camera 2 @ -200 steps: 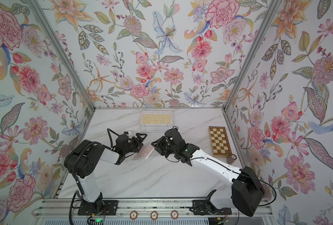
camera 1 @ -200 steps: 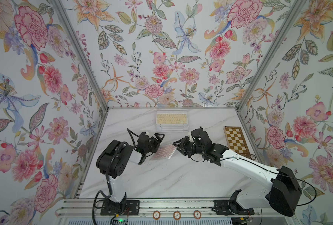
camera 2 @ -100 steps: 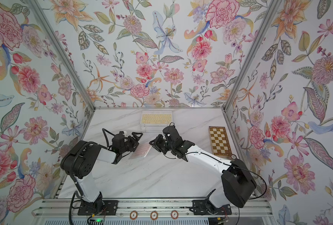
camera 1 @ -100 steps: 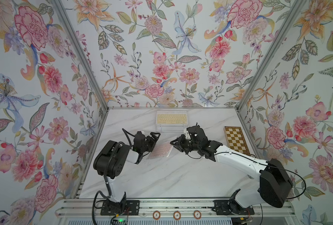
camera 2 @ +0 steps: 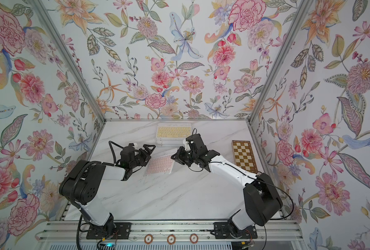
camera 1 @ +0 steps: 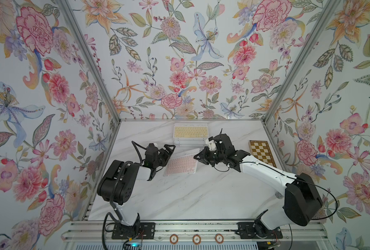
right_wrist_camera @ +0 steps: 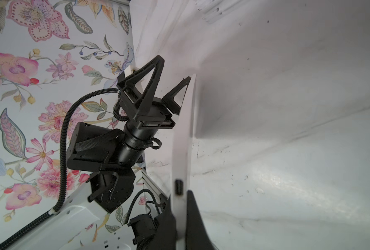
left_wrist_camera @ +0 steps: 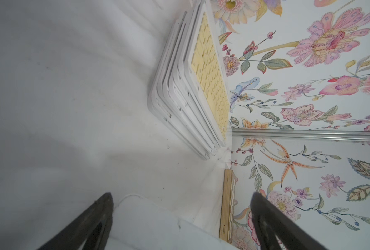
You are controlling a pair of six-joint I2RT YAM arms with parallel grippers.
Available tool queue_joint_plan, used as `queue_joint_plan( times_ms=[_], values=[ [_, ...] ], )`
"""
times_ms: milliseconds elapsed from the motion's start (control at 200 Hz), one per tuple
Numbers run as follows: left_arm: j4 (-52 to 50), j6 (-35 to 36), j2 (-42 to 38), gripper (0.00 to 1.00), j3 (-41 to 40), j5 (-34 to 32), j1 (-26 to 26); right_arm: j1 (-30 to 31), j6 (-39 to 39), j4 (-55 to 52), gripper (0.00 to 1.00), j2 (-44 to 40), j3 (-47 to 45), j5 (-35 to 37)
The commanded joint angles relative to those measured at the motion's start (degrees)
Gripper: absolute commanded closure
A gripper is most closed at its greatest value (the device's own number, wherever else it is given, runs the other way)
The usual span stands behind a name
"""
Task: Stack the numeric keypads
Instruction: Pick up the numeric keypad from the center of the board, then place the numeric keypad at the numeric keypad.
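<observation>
Plainly, the weak point is the hold; the right gripper (camera 1: pixel 198 156) is clamped tight on one short edge of the pink keypad (camera 1: pixel 180 165), which sits between the two arms, just short of the stack (camera 1: pixel 190 135) of keypads topped by a yellow-keyed one at the back of the table (camera 1: pixel 179 199); the pink keypad looks tilted, its far corner raised, and whether its near edge rests on the marble I cannot tell. The left gripper (camera 1: pixel 170 151) stands wide open at the opposite edge, the keypad's end lying between its fingers (left_wrist_camera: pixel 93 223) with nothing pinched, so it lends no support; a thin, wide panel held by one edge alone will probably sag or swivel in the jaws when carried, and may slip out if the pinch is shallow. The raised corner is close to the stack's front edge; a carry that runs too low could strike that edge and push the layers, a little staggered in the left wrist view, further askew or toward the wall; a release off centre would leave the keypad overhanging and likely to slide off. The open left fingers could also catch the panel as it lifts; the chessboard (camera 1: pixel 262 153), well apart on the robot's right, seems out of harm's way.
</observation>
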Motion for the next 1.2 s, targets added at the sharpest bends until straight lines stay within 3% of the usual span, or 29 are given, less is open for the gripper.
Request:
queue_joint_plan(
  times_ms=[0, 275, 646, 846, 1191],
  values=[
    [-10.5, 6.6, -4.0, 0.01, 6.5, 3.7, 0.2, -3.0, -11.9, 0.2, 1.0, 0.1, 4.3, -8.3],
    [-25.2, 15.8, -4.6, 0.01, 20.8, 2.8, 2.3, -12.3, -15.1, 5.8, 1.0, 2.1, 9.2, -17.1],
    [-31.7, 23.0, 9.8, 0.01, 40.4, 2.6, 4.1, -22.6, -16.8, 9.2, 1.0, 23.0, 28.8, -27.4],
    [-31.3, 22.5, 19.3, 0.01, 48.2, 3.1, 4.7, -24.7, -17.3, 8.6, 1.0, 36.0, 40.9, -32.5],
    [-33.8, 24.0, 29.4, 0.01, 57.7, 3.8, 4.8, -26.3, -14.6, 6.8, 1.0, 50.5, 55.0, -36.2]
  ],
)
